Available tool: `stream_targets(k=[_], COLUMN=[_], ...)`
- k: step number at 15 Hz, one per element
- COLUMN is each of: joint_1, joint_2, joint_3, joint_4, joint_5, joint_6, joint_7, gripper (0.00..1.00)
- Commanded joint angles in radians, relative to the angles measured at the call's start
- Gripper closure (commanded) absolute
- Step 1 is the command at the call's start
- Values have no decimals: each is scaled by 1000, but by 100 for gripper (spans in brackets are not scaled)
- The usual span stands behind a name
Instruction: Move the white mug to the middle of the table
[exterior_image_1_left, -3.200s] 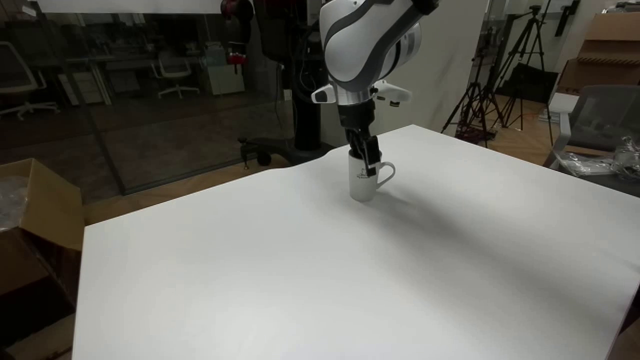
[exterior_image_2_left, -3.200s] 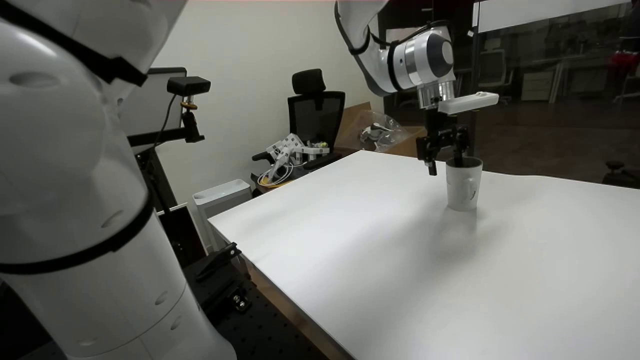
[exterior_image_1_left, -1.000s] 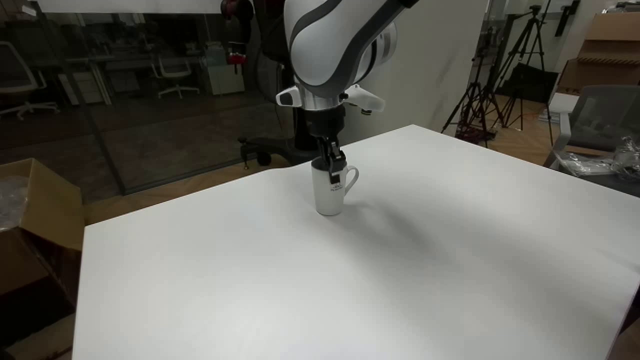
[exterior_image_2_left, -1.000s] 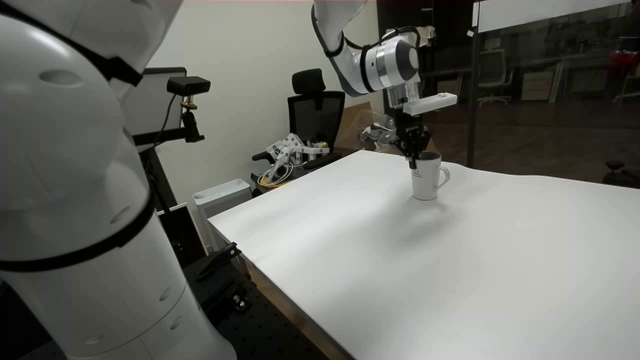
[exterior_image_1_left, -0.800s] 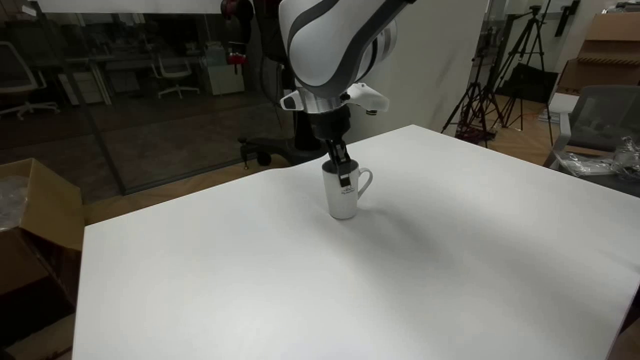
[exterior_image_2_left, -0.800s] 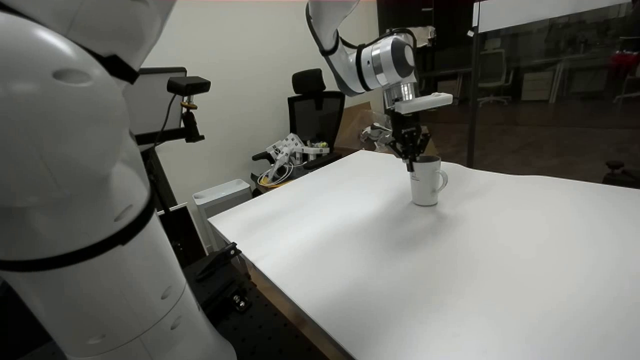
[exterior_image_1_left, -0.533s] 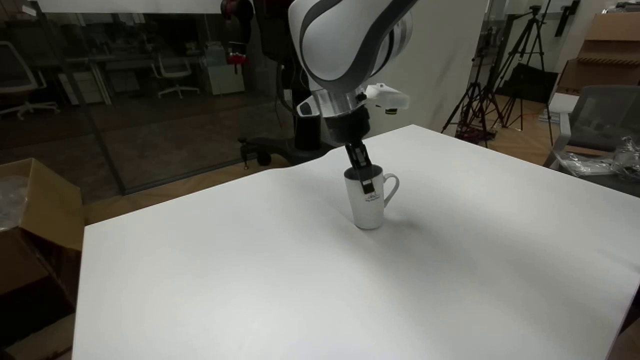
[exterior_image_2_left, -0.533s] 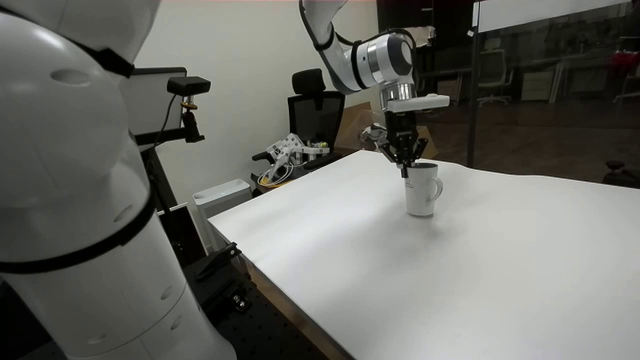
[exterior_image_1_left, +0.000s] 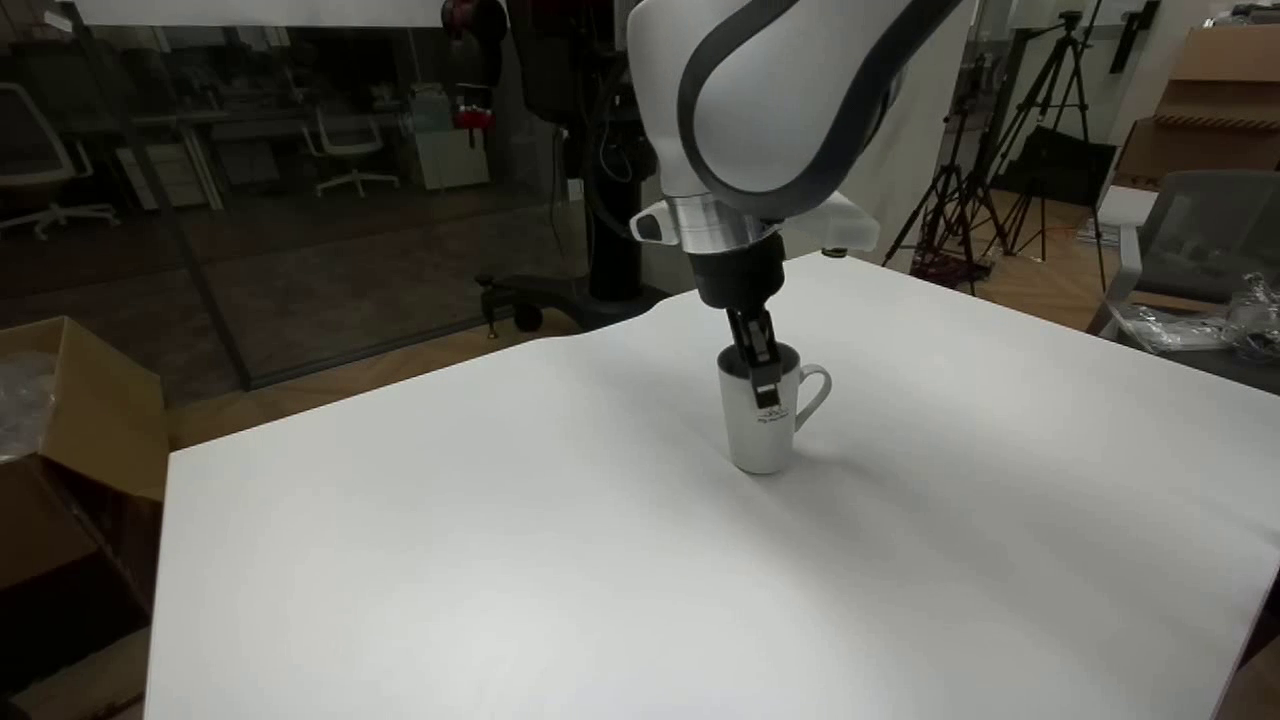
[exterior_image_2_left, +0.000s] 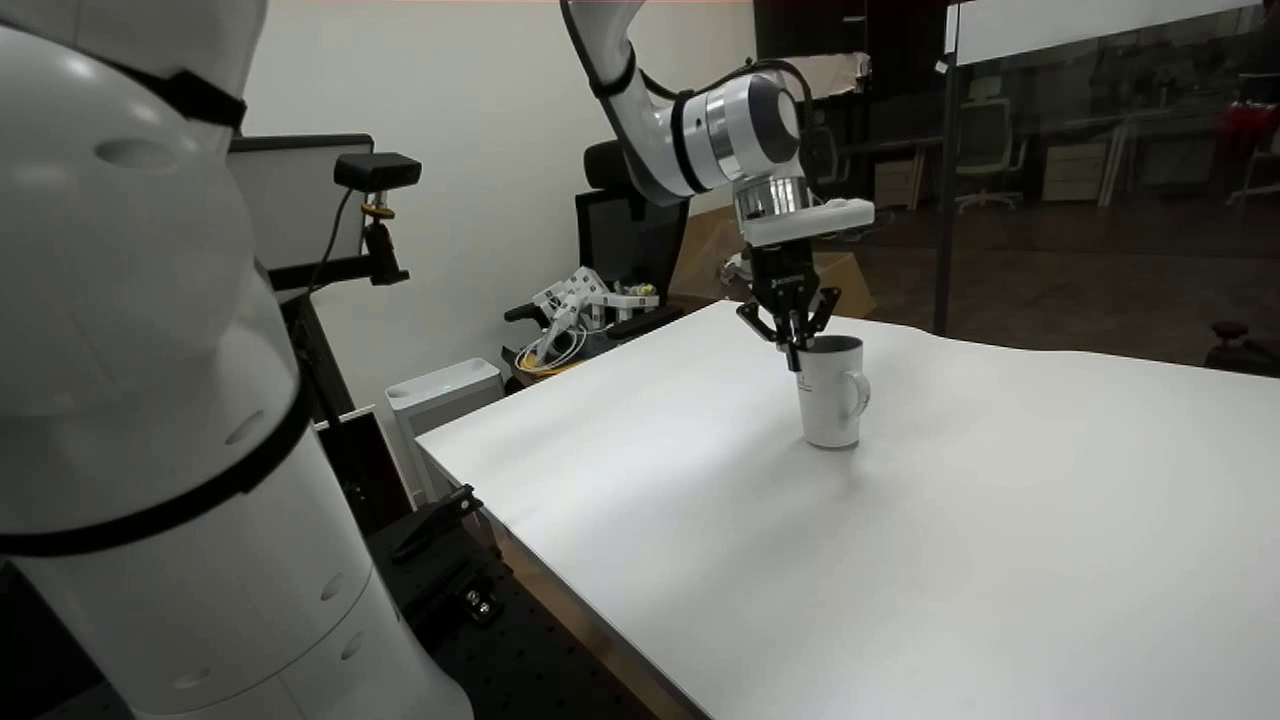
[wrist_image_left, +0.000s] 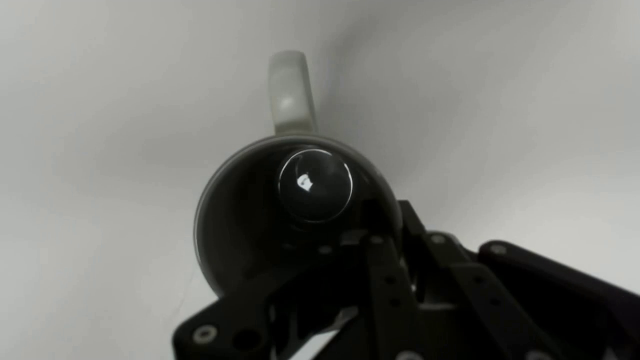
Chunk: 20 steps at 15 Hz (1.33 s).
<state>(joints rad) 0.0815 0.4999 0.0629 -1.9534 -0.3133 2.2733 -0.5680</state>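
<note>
1. Because the gripper (exterior_image_1_left: 763, 388) pinches its wall, the white mug (exterior_image_1_left: 750, 430) is upright in an exterior view.
2. In an exterior view: inside the wavy edge of the table (exterior_image_2_left: 1000, 560).
3. Wrist view: fingers (wrist_image_left: 412, 222) straddle that wall, presumably sparing the handle (wrist_image_left: 291, 92).

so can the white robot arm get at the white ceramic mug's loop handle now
Probably not without letting go: its black pincer is clamped elsewhere on the mug, though the handle looks unobstructed.

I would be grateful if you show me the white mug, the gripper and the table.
White mug (exterior_image_2_left: 826, 403), in an exterior view: middle of its outer wall.
Gripper (wrist_image_left: 391, 221), in the wrist view: midway between its fingertips.
Table (exterior_image_1_left: 620, 560), in an exterior view: bare part of its top.
</note>
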Motion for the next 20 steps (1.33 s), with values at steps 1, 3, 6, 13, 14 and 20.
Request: stream_targets(k=[1, 3, 6, 13, 14, 20], joint_1=[7, 0, -11, -39, -39, -42], joint_2=[-56, -71, -93, -139, -149, -243], joint_3=[-18, -21, -21, -18, -20, -12], joint_4=[-106, -141, -185, -262, -273, -331], joint_5=[-67, -68, -51, -33, -38, -38], joint_6=[138, 198, 259, 341, 349, 369], joint_7=[136, 172, 186, 173, 176, 156], gripper=[98, 98, 98, 38, 31, 0])
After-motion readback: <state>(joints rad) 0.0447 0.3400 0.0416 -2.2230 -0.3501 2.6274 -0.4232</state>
